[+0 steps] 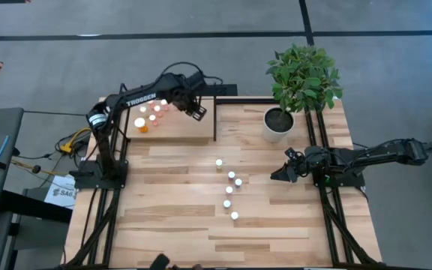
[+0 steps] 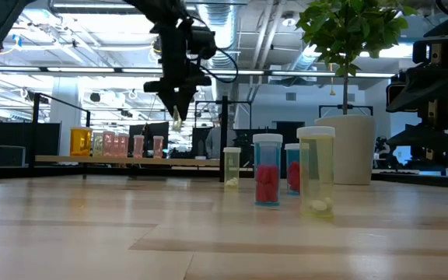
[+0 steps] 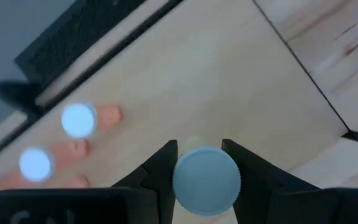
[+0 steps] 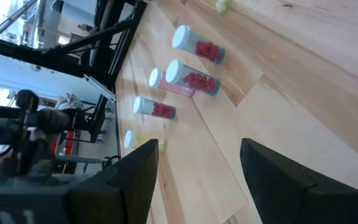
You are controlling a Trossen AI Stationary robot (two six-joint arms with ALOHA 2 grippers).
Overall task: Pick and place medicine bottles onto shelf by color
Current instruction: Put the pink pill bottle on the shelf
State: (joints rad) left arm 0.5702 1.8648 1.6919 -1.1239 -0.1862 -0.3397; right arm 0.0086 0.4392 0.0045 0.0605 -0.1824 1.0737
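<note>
Jaws of the left gripper (image 3: 199, 163) are clamped on a white-capped medicine bottle (image 3: 206, 181), held in the air above the shelf (image 1: 190, 127) at the surface's (image 1: 171, 225) eleven o'clock. Pink and orange bottles (image 1: 150, 116) already stand on that shelf. Six more bottles (image 1: 230, 189) wait mid-surface. At three o'clock, the right gripper (image 1: 282, 173) rests low, its jaws spread wide apart.

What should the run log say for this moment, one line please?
left gripper: shut on bottle, above shelf | right gripper: open, waiting at table's right | six bottles mid-table
</note>
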